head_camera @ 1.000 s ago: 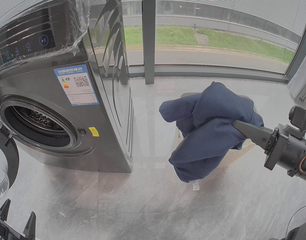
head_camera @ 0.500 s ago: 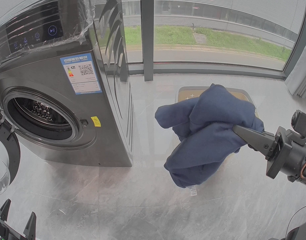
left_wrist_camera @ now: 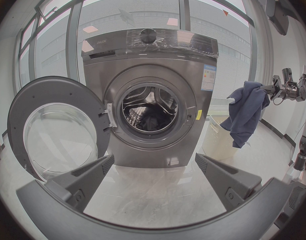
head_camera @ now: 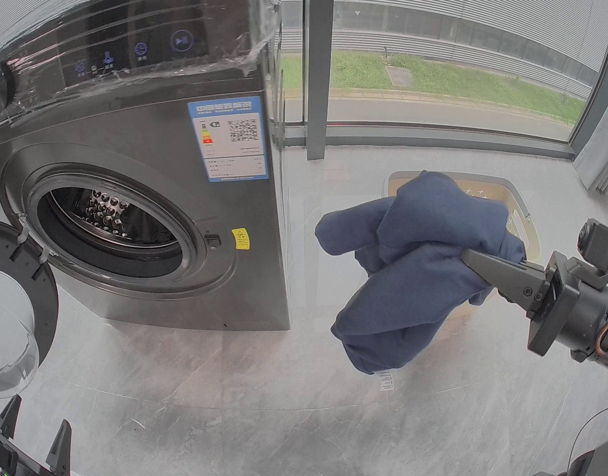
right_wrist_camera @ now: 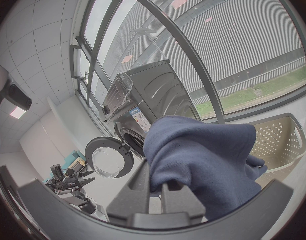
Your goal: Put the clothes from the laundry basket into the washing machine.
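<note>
— Turned, that's what: the camera has swung toward the grey metal front-loading washing machine (head_camera: 152, 186), now seen more squarely, and both arms came round with it.
— Meaning the load is on its way?
— I'd judge so; this piece isn't in yet. At the floor's left edge the round glass-paned door (head_camera: 13, 318) hangs open. The left gripper (head_camera: 39, 412) sits low, fingers apart, empty. Next comes the perforated steel drum (head_camera: 112, 223). Right of the machine a soft, limp navy-blue cloth garment (head_camera: 416, 266) dangles above the glossy grey stone floor (head_camera: 251, 391). It hangs before the beige perforated plastic laundry basket (head_camera: 492, 185) near the window edge, clamped in the right gripper (head_camera: 479, 262).
</note>
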Tool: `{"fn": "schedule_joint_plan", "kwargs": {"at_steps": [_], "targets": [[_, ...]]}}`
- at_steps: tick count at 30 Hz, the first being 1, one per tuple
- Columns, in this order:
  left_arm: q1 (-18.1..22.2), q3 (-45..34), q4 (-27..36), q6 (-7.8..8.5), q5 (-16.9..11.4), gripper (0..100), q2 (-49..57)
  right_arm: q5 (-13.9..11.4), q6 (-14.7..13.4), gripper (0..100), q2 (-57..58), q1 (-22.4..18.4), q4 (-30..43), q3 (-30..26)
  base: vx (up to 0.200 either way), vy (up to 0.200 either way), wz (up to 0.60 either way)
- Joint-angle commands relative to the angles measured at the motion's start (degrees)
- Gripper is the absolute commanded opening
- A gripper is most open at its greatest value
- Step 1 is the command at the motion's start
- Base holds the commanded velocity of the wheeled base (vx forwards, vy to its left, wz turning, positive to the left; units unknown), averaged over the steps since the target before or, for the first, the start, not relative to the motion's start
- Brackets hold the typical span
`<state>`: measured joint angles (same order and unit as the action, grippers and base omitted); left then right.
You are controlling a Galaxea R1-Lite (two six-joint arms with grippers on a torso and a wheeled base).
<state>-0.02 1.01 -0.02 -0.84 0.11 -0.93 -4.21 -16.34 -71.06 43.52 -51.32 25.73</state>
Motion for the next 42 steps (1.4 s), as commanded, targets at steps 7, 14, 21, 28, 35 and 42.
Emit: {"fn": "schedule_joint_plan", "kwargs": {"at_steps": [7, 14, 21, 28, 35, 42], "targets": [[-0.2, -0.8, 0.1, -0.57, 0.1, 100, 0.4, 0.0, -0.2, 0, -2.5, -0.1, -0.1, -1.5, 0.0, 0.2, 0.0], [-0.2, -0.9, 0.0, -0.21, 0.0, 100, 0.5, 0.0, 0.8, 0, -3.9, 0.0, -4.3, -2.4, 0.0, 0.2, 0.0], [-0.1, -0.9, 0.0, 0.23, 0.0, 100, 0.5, 0.1, 0.9, 0, -3.6, -0.5, -4.6, -2.3, 0.0, 0.171, 0.0], [-0.1, -0.9, 0.0, 0.31, 0.0, 100, 0.5, 0.1, 0.9, 0, -3.7, -0.8, -4.6, -2.1, -0.057, 0.0, 0.0], [-0.1, -0.9, 0.0, 0.14, 0.0, 100, 0.5, 0.1, 0.8, 0, -4.1, -0.9, -4.8, -1.7, -0.2, 0.0, 0.0], [-0.1, -0.9, 0.0, 0.14, 0.0, 100, 0.5, 0.2, 0.7, 0, -4.1, -1.5, -4.8, -1.7, 0.0, 0.0, 0.0]]}}
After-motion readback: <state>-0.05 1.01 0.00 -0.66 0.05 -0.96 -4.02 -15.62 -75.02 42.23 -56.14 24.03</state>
